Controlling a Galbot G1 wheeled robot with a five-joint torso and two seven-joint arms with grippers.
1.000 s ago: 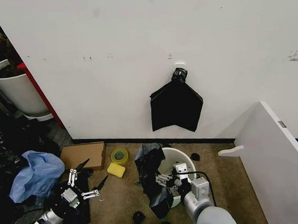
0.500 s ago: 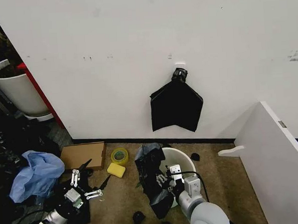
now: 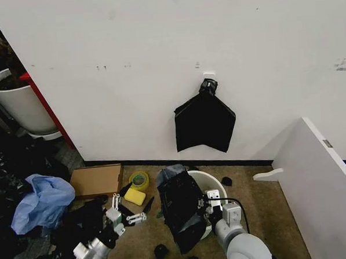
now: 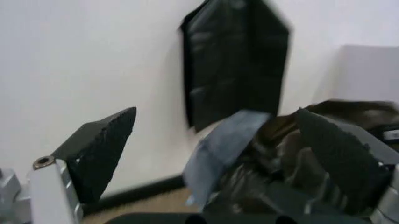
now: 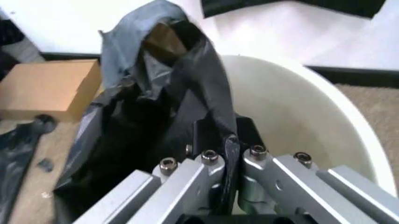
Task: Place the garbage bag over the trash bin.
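Low on the carpeted floor in the head view, the trash bin [image 3: 211, 188] stands before the white wall, its round white mouth open upward. The garbage bag [image 3: 180, 213] hangs crumpled over the bin's left side, part of it rising above the rim and the rest drooping down the outer wall toward the floor. The right gripper [image 3: 202, 210] sits at the near rim of the bin, its jaws pressed onto a fold of the bag. The left gripper [image 3: 131, 209] is out to the left of the bag, apart from it, with its jaws spread and holding nothing. Just beyond it lie a yellow sponge [image 3: 135, 196], a roll of tape [image 3: 138, 180] and a cardboard box [image 3: 96, 180]. A bundle of flat black bags [image 3: 204, 124] hangs from a white clip [image 3: 208, 76] on the wall above the bin. A white planter pot [image 3: 19, 103] stands far left.

From the left wrist view, the left gripper's two dark fingers [image 4: 103, 147] stand wide apart, and the garbage bag shows between them farther off, with the hanging black bags on the wall behind.

From the right wrist view, the right gripper's jaws pinch a strip of the garbage bag just inside the bin's rim; the bag bunches up and spills over the rim on the side toward the cardboard box.
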